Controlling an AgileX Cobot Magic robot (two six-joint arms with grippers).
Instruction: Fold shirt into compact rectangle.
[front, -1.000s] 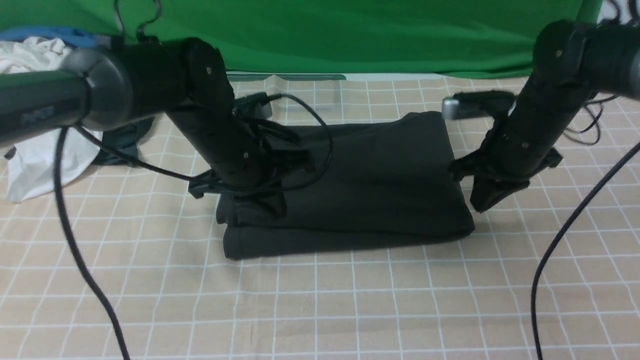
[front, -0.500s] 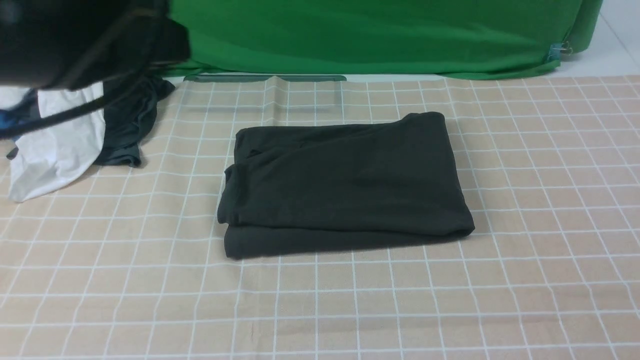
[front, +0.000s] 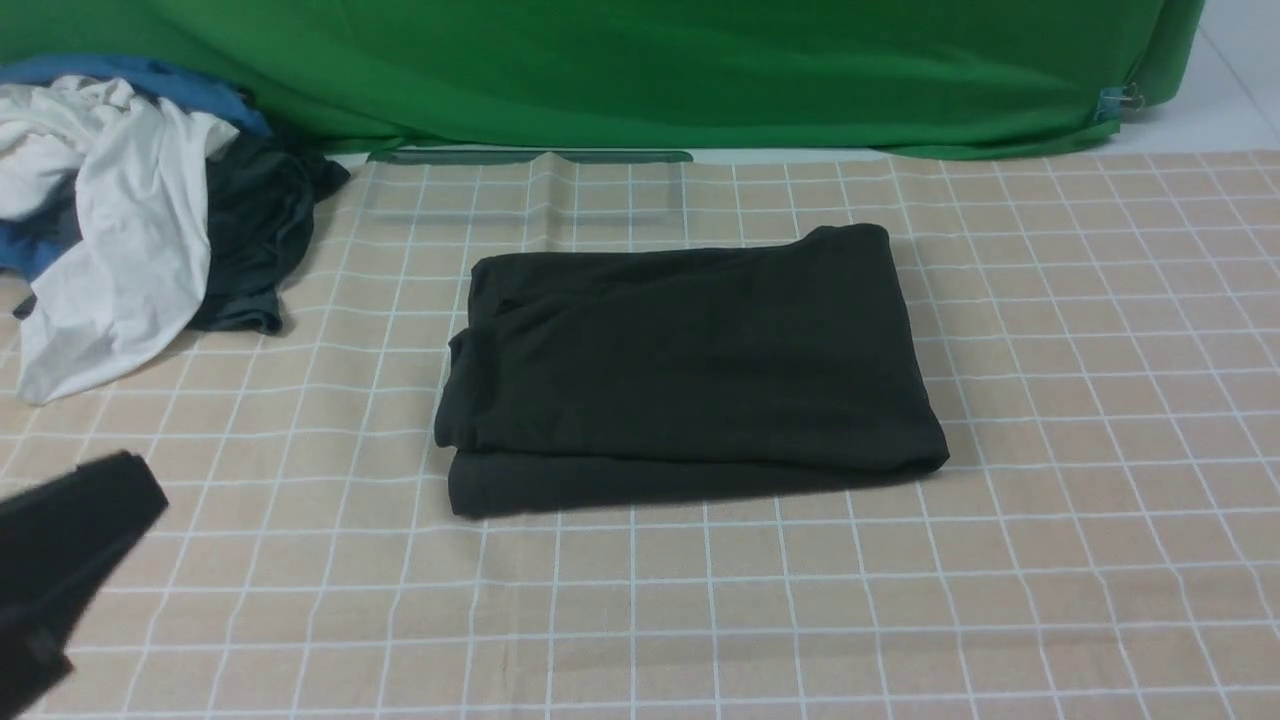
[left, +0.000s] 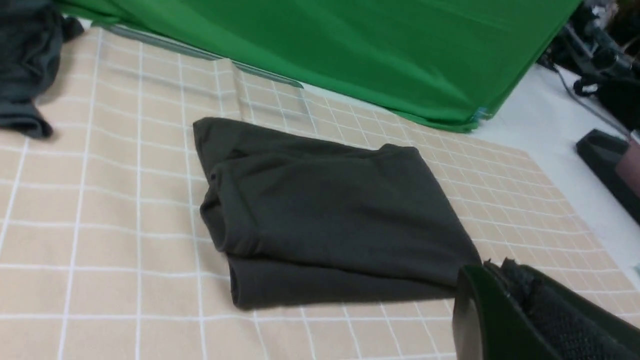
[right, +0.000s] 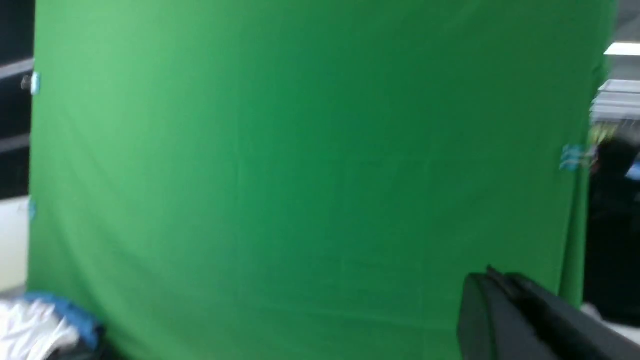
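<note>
Black shirt (front: 690, 370) folded into a rectangle, lying flat on the checked cloth (front: 900, 600)

Nothing touches the shirt; the left gripper (front: 60, 550) sits well off its near-left corner, closed and empty; the right gripper (right: 505, 310) is closed, empty, facing the green backdrop (front: 700, 70) behind the shirt.
</note>
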